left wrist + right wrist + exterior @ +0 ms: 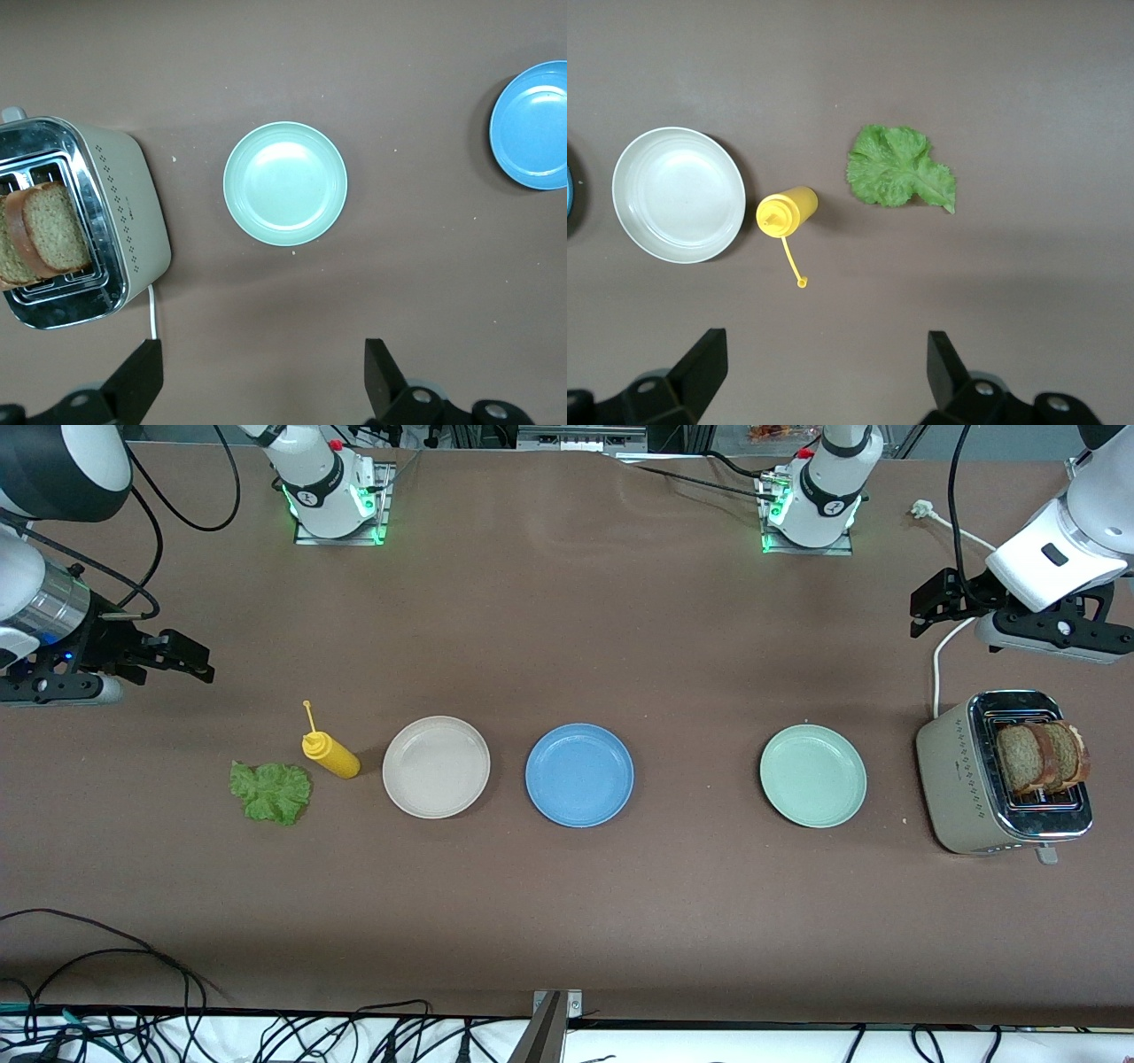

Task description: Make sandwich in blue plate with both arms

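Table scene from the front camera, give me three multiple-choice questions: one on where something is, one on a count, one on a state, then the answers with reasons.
1. Where are the bread slices?
A. On the blue plate
B. Standing in the toaster
C. Beside the lettuce leaf

2. How many plates are on the table?
A. Two
B. Three
C. Four

3. What state are the two pincers in?
A. Both open, holding nothing
B. Left shut on bread
C. Right shut on the bottle

Answers:
1. B: both slices stick up out of the toaster at the left arm's end of the table.
2. B: a beige-white plate, the blue plate and a mint-green plate lie in a row.
3. A: the left pincer and the right pincer show spread fingers with only bare table between them; the lettuce leaf and the yellow bottle lie untouched.
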Tool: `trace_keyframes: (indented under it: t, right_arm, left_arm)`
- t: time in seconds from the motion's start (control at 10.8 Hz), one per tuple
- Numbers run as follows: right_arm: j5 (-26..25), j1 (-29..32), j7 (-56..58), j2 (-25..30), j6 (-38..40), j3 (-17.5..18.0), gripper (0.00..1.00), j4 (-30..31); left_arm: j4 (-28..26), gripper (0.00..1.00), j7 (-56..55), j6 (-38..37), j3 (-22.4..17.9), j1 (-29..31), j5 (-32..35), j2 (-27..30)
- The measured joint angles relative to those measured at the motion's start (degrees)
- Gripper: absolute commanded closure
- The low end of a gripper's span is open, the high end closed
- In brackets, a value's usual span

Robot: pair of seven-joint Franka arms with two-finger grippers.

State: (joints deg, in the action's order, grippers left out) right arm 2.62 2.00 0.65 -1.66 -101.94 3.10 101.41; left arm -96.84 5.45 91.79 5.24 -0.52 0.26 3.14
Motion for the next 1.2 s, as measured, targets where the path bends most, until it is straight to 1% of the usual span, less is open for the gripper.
trace_keyframes:
  t: [1.2]
  right_arm:
    - [-0.11, -0.78, 0.17, -0.26, 2.33, 0.1, 0.0, -0.24]
  left_arm:
    - [0.0, 0.0, 0.0, 0.0, -0.08, 0.04, 0.0, 0.0]
